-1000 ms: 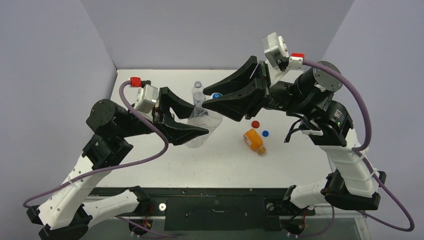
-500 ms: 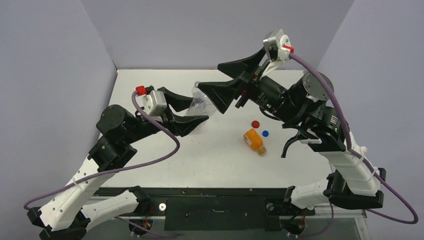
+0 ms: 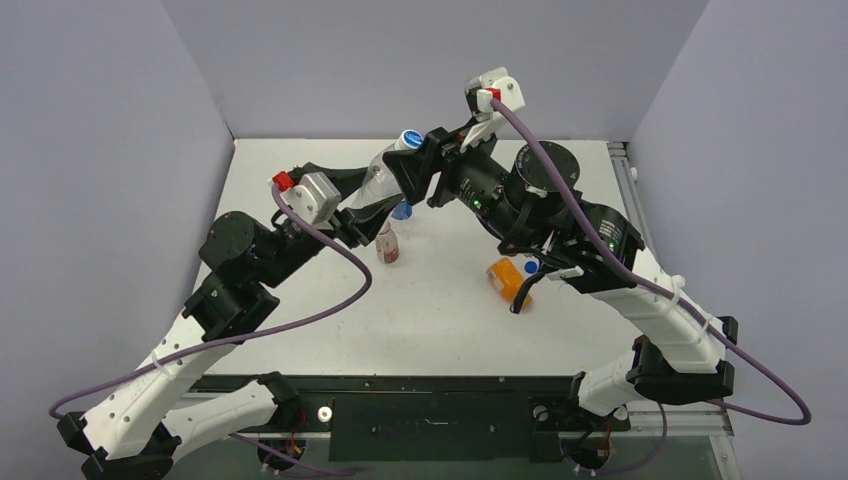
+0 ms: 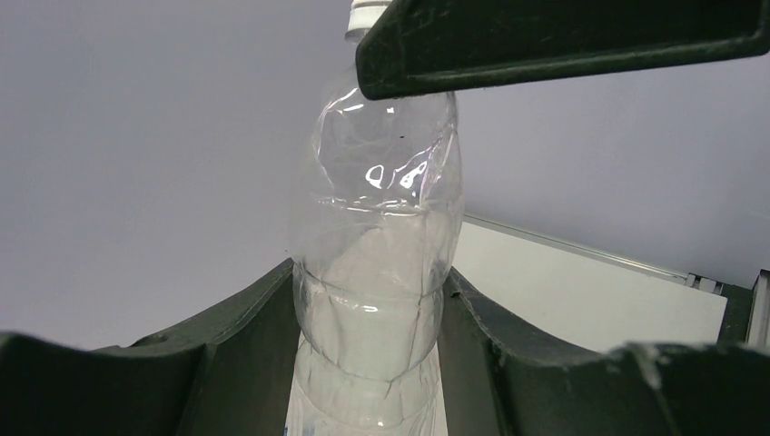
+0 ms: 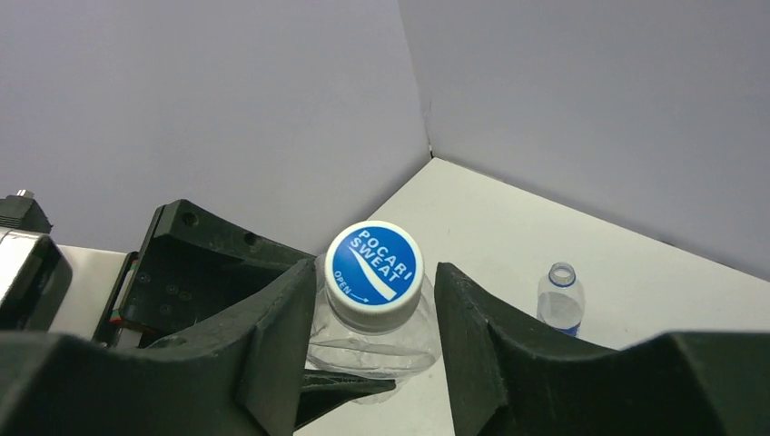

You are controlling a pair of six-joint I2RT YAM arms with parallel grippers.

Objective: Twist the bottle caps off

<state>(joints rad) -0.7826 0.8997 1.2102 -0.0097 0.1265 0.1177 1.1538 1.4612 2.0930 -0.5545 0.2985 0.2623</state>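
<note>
My left gripper (image 3: 372, 198) is shut on the body of the clear unlabelled bottle (image 3: 385, 175) and holds it tilted above the table. In the left wrist view the bottle (image 4: 377, 245) sits between the jaws (image 4: 372, 345). Its white cap with a blue top (image 3: 407, 140) is on. My right gripper (image 3: 410, 158) is open and straddles that cap (image 5: 374, 263). The left finger (image 5: 286, 318) is close to the cap, and a gap shows at the right finger (image 5: 463, 318). One right finger (image 4: 563, 41) crosses the bottle's neck in the left wrist view.
A short bottle with a reddish label (image 3: 387, 243) stands under the held bottle. An uncapped clear bottle with a blue label (image 5: 560, 298) stands behind it. The orange bottle (image 3: 508, 280) lies by the right arm, a blue cap (image 3: 530, 267) beside it.
My left gripper has moved the clear bottle back, uncovering the short reddish bottle. My right gripper has swung left and come down around its cap.
</note>
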